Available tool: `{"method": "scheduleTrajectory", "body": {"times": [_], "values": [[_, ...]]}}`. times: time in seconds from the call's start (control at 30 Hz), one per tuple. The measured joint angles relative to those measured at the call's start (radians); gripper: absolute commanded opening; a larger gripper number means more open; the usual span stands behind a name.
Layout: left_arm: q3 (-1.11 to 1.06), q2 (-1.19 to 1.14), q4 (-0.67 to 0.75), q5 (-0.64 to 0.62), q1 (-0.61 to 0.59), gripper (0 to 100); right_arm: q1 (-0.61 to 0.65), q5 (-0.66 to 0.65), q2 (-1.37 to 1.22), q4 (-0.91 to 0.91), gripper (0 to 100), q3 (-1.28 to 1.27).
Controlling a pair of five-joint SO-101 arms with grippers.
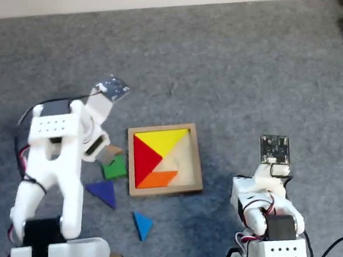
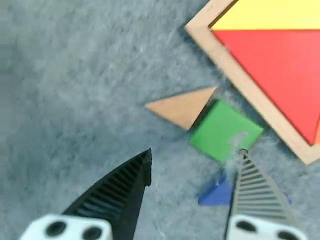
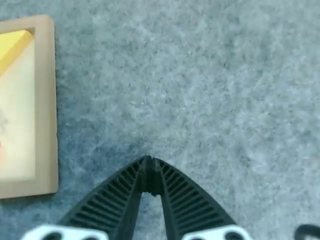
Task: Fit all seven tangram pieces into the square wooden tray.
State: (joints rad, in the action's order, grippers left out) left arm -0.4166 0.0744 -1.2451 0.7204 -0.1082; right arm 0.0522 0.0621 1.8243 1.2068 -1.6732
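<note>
Down low, the left jaws gape over one green square (image 2: 225, 131) and one tan triangle (image 2: 182, 107) beside the single tray (image 1: 128, 164). Right jaws, clenched empty, point at the worktop (image 3: 225, 75). Three pieces lie inside the tray: yellow triangle (image 1: 160, 141), red triangle (image 1: 145, 159), orange piece (image 1: 158, 179). Two more lie outside: dark blue triangle (image 1: 103, 192), light blue triangle (image 1: 143, 224).

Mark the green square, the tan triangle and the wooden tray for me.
green square (image 2: 225, 131), left wrist view, middle of its top face.
tan triangle (image 2: 182, 107), left wrist view, middle of its top face.
wooden tray (image 2: 240, 72), left wrist view, on its bare rim.
</note>
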Motion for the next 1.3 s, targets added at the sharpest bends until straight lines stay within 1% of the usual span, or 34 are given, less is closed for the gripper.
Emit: {"method": "scheduleTrajectory", "body": {"times": [0.13,0.27,0.57,0.7,0.8,1.0,1.13,1.2,1.3], "values": [[0.023,-0.072,0.041,0.000,0.023,25,0.000,0.000,0.000,0.000,0.9,0.000],[0.031,-0.144,0.104,-0.006,0.020,25,0.000,0.000,0.000,0.000,0.9,0.000],[0.041,-0.256,0.201,-0.118,0.021,25,0.000,0.000,0.000,0.000,0.9,0.000],[0.055,-0.305,0.269,-0.175,0.021,25,0.000,0.000,0.000,0.000,0.9,0.000],[0.057,-0.313,0.290,-0.210,0.011,25,0.000,0.000,0.000,0.000,0.9,0.000],[0.087,-0.325,0.281,-0.315,-0.032,25,0.000,0.000,0.000,0.000,0.9,0.000],[0.150,-0.328,0.207,-0.394,-0.055,25,0.000,0.000,0.000,0.000,0.9,0.000],[0.189,-0.328,0.135,-0.390,-0.054,25,0.000,0.000,0.000,0.000,0.9,0.000],[0.219,-0.328,0.052,-0.336,-0.052,25,0.000,0.000,0.000,0.000,0.9,0.000]]}}
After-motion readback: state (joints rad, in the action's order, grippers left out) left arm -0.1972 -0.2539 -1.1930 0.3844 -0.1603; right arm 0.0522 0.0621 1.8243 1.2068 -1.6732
